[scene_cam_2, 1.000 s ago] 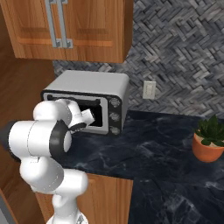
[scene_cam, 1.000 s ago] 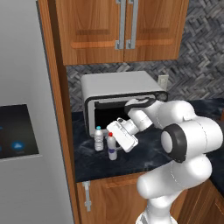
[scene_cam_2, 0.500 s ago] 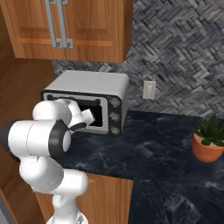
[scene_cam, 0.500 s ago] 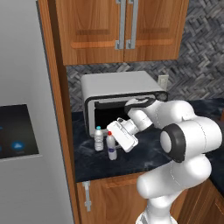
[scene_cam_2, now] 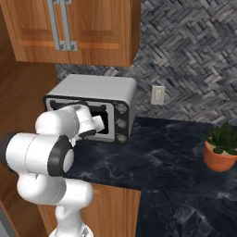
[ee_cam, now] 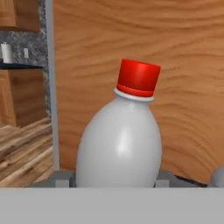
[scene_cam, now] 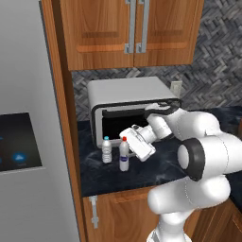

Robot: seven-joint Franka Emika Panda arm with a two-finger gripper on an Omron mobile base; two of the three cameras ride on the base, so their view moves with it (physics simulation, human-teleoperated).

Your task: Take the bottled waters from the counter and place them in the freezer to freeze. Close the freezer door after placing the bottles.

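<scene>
- A white robot arm reaches across a kitchen desk (scene_cam: 156, 165) of black marble-look stone, its end effector (scene_cam: 126, 150) holding a red-capped bottle (scene_cam: 124, 155) in the left base view.
- The red-capped bottle is held upright just off the desk, just in front of a grey microwave (scene_cam: 127, 111), with a dark band low on its whitish body.
- A second, clear bottle (scene_cam: 107, 150) with a pale cap stands upright just beside it, on the side nearer the tall wooden panel (scene_cam: 66, 123) that borders the refrigerator; the two bottles are close together but not visibly touching.
- In the hand view, the red-capped bottle (ee_cam: 120, 144) looms close and centred, its cap (ee_cam: 138, 77) near the middle of the frame and its shoulders spanning the space where the finger tips rise; the tips themselves are hidden at the bottom edge.
- The end effector is closed about this bottle's body.
- Behind the bottle in the hand view runs a broad wood-grain surface (ee_cam: 175, 65).
- The refrigerator (scene_cam: 28, 142) fills the left of the left base view, a grey door carrying a dark touch display (scene_cam: 18, 151); which part is the freezer, and whether it is open, cannot be told.
- In the right base view, the arm's wrist (scene_cam_2: 90, 122) sits in front of the microwave (scene_cam_2: 97, 104), hiding both bottles; a potted plant (scene_cam_2: 222, 148) stands well apart at the far right of the desk (scene_cam_2: 157, 162).
- Wooden wall cabinets (scene_cam: 132, 28) hang above the microwave, against a grey herringbone backsplash (scene_cam_2: 194, 55).
</scene>
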